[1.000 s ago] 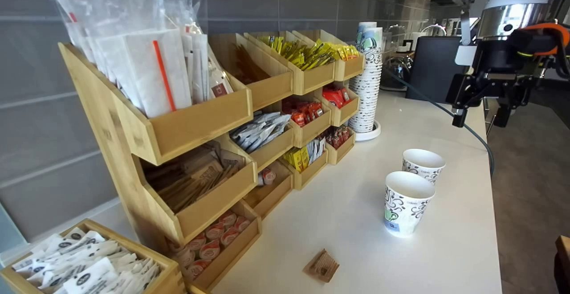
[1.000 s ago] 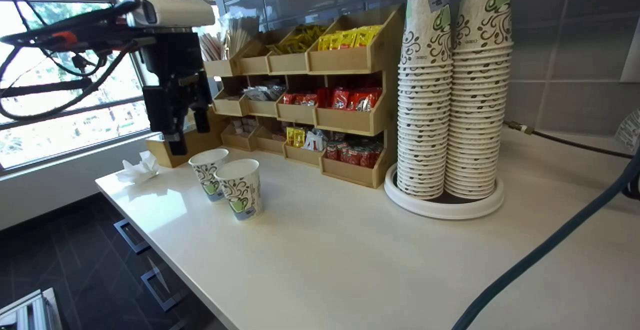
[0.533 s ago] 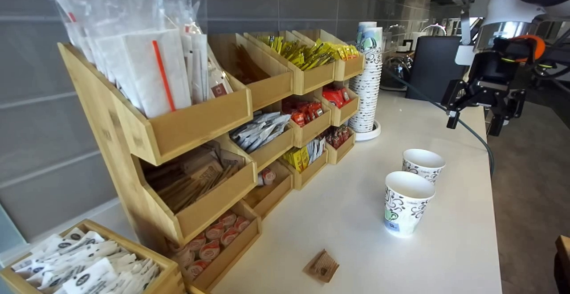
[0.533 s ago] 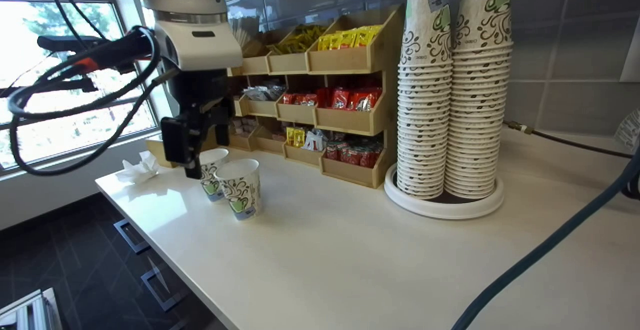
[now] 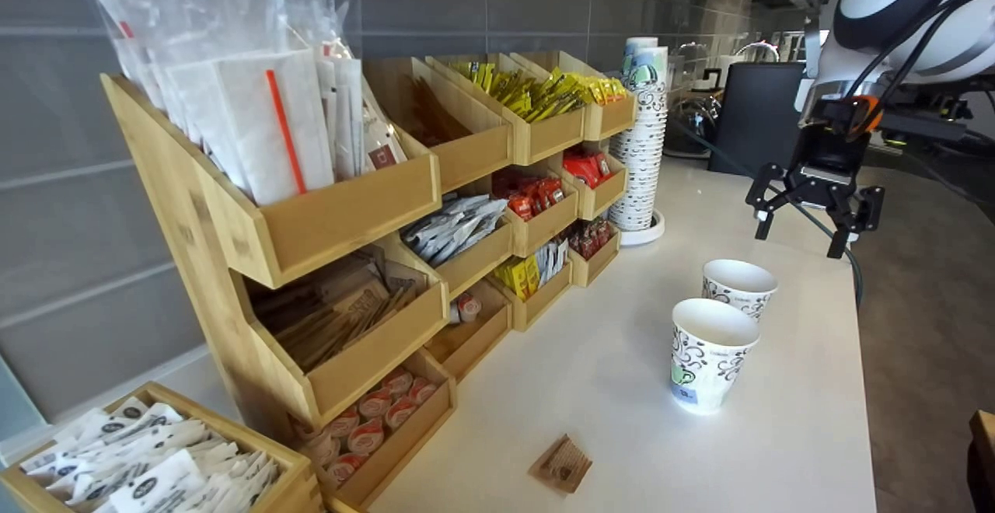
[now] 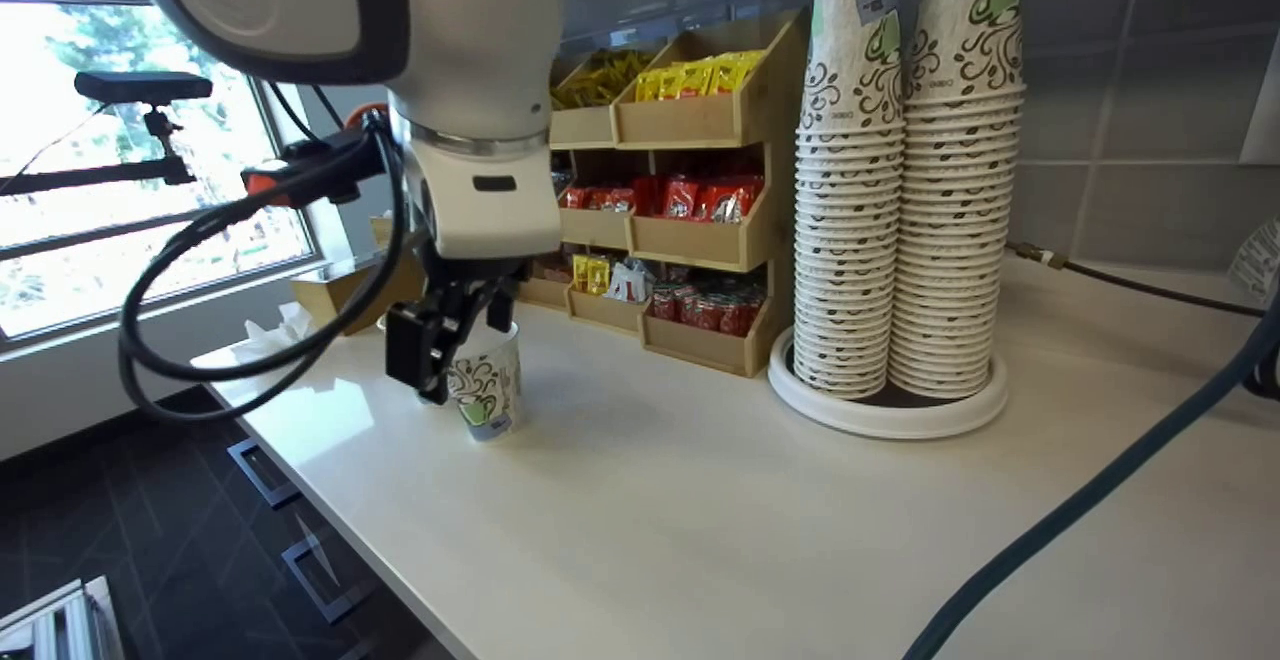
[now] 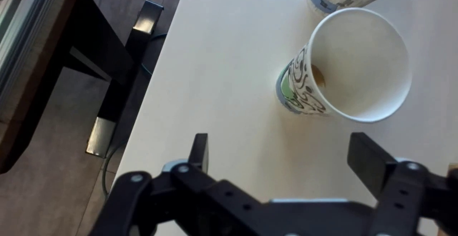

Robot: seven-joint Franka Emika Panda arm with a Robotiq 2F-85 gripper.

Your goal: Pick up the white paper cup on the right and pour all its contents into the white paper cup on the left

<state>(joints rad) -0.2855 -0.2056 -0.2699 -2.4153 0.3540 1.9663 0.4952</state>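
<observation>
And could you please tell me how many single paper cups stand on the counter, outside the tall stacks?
2: one cup nearer the gripper, the other cup just beyond it. Others hidden behind the arm can be ruled out.

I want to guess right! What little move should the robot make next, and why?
Probably ease the gripper down and towards the nearer cup: the jaws stand open with nothing between them, the wrist view shows that cup ahead, and something brown shows inside.
</observation>
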